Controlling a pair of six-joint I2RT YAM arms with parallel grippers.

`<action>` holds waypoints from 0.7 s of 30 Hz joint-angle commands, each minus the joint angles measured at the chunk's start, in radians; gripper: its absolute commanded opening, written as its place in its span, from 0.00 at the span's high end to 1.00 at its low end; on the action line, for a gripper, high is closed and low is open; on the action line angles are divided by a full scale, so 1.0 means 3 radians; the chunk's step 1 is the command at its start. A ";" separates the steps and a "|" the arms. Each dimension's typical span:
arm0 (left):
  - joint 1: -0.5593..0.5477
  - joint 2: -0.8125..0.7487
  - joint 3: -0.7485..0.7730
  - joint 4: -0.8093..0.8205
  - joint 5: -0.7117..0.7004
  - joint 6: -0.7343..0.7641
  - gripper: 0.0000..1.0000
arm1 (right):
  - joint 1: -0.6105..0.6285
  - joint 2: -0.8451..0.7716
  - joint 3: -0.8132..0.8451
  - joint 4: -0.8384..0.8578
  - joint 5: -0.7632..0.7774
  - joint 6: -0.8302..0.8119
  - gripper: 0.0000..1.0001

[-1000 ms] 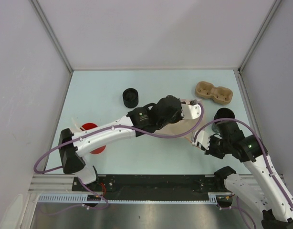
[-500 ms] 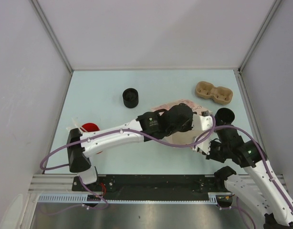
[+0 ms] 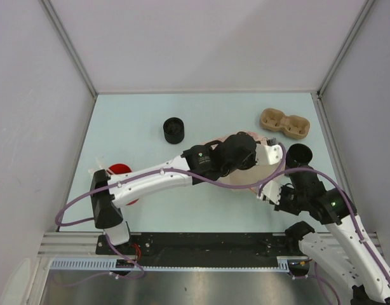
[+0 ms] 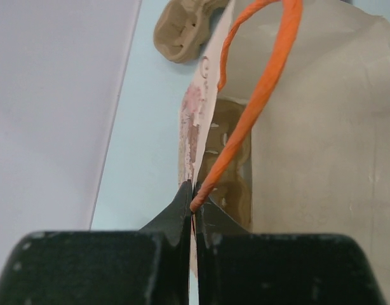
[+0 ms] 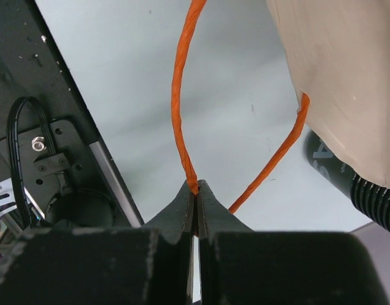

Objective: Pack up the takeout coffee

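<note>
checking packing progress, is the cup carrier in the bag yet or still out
One is in the bag, another is still out. The loose cup carrier lies on the table at the far right, apart from the bag, both wells empty.

The middle of the table [image 3: 131,114] was crossed diagonally by the left arm [image 3: 150,181], with the paper bag [image 4: 316,127] at its end. The right side was crowded by the right arm [image 3: 328,206], the near black cup [image 3: 300,154] and a cup carrier [image 3: 283,123]. Open surface was left at the far left, interrupted only by the far black cup [image 3: 173,130]. A red item [image 3: 121,169] was partly covered by the left arm.
</note>
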 commanded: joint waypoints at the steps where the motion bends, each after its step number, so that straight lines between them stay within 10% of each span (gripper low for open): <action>1: 0.0225 -0.0020 0.0310 0.0097 -0.0046 -0.0197 1.00 | -0.0006 -0.0018 0.0163 0.0264 0.0097 0.0139 1.00; 21: 0.0788 0.0021 0.0658 -0.0328 0.0624 -0.0611 1.00 | 0.0004 0.0958 0.1650 0.1456 0.0133 0.1044 1.00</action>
